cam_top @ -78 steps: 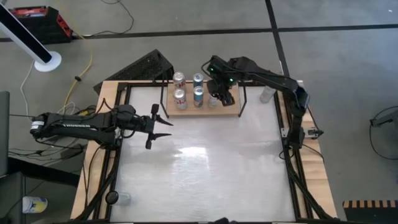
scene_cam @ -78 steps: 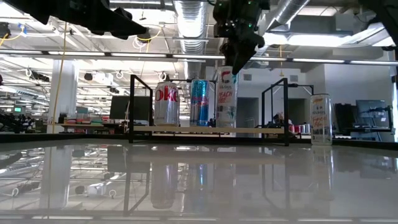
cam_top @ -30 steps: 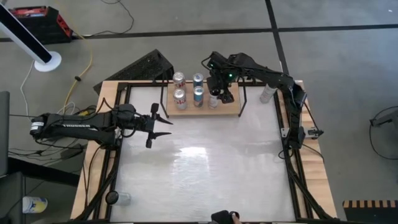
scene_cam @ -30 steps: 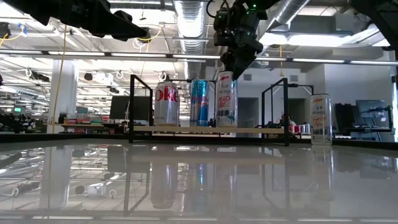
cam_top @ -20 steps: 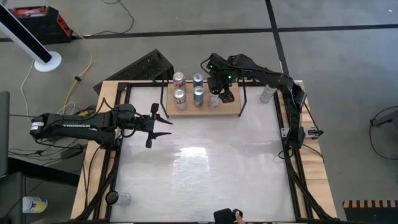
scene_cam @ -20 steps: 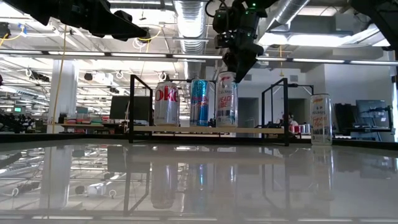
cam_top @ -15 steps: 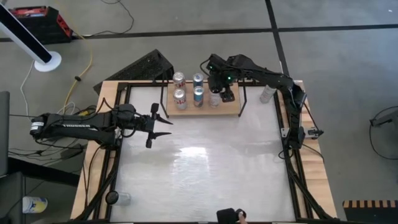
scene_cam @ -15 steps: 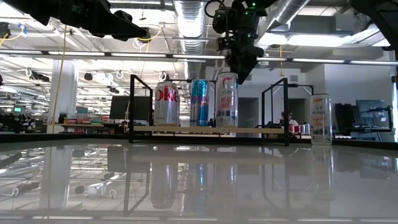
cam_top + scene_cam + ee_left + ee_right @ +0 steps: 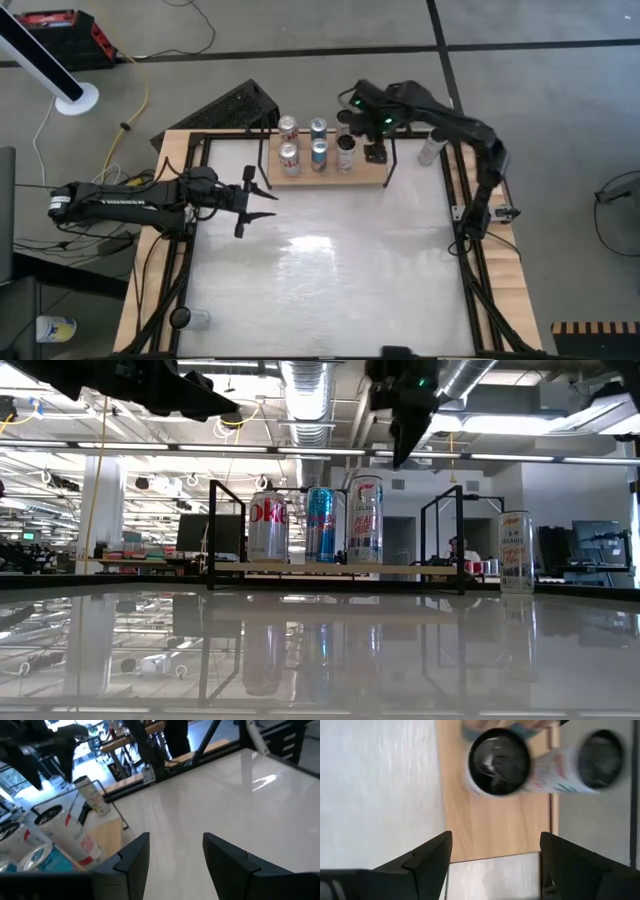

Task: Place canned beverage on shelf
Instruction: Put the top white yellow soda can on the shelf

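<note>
From above, the right gripper (image 9: 375, 152) is hanging over the bare end of the shelf (image 9: 368, 178), just beside the tall can (image 9: 346, 153) standing free next to five others, while the left gripper (image 9: 250, 203) is waiting spread over the table's left side. At table height, the tall can (image 9: 365, 520) is standing upright on the board, likely so it sits stable. The right wrist view is looking down past widely spread fingers (image 9: 426, 857), gripping nothing.
</note>
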`<state>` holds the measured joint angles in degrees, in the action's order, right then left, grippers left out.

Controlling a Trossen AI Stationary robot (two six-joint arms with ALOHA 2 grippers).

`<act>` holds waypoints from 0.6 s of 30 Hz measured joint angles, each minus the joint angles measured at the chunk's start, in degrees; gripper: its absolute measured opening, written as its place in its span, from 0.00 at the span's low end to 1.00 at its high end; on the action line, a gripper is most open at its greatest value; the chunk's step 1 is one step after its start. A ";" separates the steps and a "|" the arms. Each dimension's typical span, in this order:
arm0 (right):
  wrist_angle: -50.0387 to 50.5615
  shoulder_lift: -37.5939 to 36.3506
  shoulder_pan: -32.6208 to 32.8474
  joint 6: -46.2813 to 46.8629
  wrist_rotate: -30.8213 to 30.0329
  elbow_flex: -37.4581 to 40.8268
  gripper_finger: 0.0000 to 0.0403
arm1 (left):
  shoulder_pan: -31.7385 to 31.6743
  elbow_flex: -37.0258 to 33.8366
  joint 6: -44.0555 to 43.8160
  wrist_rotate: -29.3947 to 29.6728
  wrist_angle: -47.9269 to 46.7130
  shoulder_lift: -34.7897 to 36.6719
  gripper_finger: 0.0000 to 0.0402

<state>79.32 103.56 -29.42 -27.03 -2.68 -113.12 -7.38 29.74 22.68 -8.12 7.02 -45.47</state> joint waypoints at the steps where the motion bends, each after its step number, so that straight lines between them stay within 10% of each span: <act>1: -0.01 -1.45 -0.42 1.40 0.00 0.00 0.80 | 0.00 0.00 -0.33 -0.59 0.27 0.00 0.42; 7: -1.67 -12.90 -7.41 16.67 -1.18 4.62 0.79 | 0.02 0.00 -2.55 -2.15 -0.56 0.00 0.42; 18: -25.31 -32.33 -24.40 40.17 -16.84 41.49 0.79 | 0.02 -0.02 -4.80 -2.13 -3.60 0.00 0.42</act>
<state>54.01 71.23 -53.82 13.15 -19.52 -71.63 -7.35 29.71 17.89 -10.25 3.42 -45.47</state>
